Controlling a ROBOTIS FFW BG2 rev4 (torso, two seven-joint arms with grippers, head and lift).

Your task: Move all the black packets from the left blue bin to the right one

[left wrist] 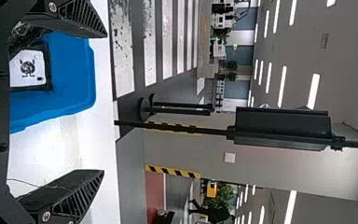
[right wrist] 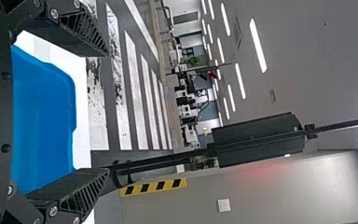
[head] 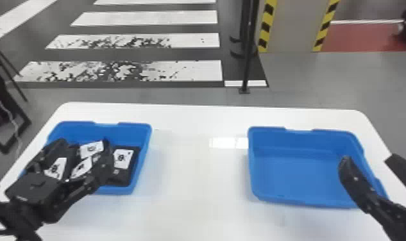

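Both my claws are spread wide, each over a blue bin, with the black packets in the left one
My left claw [head: 83,141] has its two flat black fingers well apart above several flat black packets with white labels [head: 122,160], which lie bunched in the left blue plastic bin [head: 139,136]; my right claw [head: 367,157], fingers also far apart, is at the outer side of the right blue plastic bin [head: 301,142]; both bins sit well apart on the smooth white surface [head: 195,173], and beyond it I see white stripes [head: 192,69] on the grey floor [head: 308,80]
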